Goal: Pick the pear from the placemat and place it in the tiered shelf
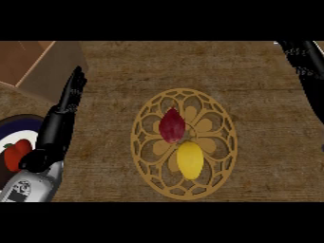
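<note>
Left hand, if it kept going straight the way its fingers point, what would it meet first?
Probably the tiered shelf. The left hand points its straight fingers up the view toward the shelf's side, with only bare counter between. Height is hard to judge, so it might pass beside it.

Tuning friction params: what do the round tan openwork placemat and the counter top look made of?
Round tan openwork placemat: probably wood or woven fibre, matte, cut through in a floral lattice. Brown counter top: rough, streaked, matte, like coarse wood or stone; hard to tell which.

Rough matt counter; cut-out wooden placemat (smooth, tan).
</note>
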### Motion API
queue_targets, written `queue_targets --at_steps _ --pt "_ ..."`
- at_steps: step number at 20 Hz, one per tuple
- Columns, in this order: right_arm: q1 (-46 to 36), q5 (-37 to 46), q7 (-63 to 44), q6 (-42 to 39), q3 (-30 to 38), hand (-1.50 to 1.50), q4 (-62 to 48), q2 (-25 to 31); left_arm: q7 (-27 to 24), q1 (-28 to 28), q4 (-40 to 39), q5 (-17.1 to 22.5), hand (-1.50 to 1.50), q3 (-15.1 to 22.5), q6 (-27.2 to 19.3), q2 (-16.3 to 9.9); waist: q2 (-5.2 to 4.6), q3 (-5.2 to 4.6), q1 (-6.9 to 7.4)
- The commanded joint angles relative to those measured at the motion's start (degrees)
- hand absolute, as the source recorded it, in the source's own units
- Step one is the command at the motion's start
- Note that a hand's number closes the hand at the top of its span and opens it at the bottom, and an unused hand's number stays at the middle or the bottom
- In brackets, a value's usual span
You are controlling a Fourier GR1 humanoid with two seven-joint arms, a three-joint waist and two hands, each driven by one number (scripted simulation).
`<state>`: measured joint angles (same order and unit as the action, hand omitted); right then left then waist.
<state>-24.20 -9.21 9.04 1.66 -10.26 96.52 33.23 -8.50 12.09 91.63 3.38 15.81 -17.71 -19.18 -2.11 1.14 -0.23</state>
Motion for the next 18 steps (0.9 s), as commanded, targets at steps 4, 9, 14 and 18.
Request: queue_targets --at_steps 4,9,14,18 --pt "-7.73 -4.94 -8.74 2.94 1.88 1.5 -16.4 -8.92 8.36 1.35 -4.15 5.88 0.0 -3.79 2.96 0.17 1.2 -1.16 2.94" --pt "-5.84 -9.59 -22.89 12.44 6.15 -1.5 -25.16 -15.82 14.55 2.21 -5.3 10.75 0.0 -5.89 4.52 0.12 0.99 -1.09 2.75" --pt "-12.02 -16.67 -14.26 3.11 8.89 -1.5 -30.44 -21.15 13.75 2.11 -9.8 14.49 0.0 -9.46 9.33 -1.18 1.6 -1.12 1.4" --pt "-17.74 -15.7 -23.07 -4.01 6.84 -1.5 -29.95 -15.2 18.1 1.17 -5.45 11.96 0.0 -8.55 6.87 -0.94 2.14 -1.14 0.89"
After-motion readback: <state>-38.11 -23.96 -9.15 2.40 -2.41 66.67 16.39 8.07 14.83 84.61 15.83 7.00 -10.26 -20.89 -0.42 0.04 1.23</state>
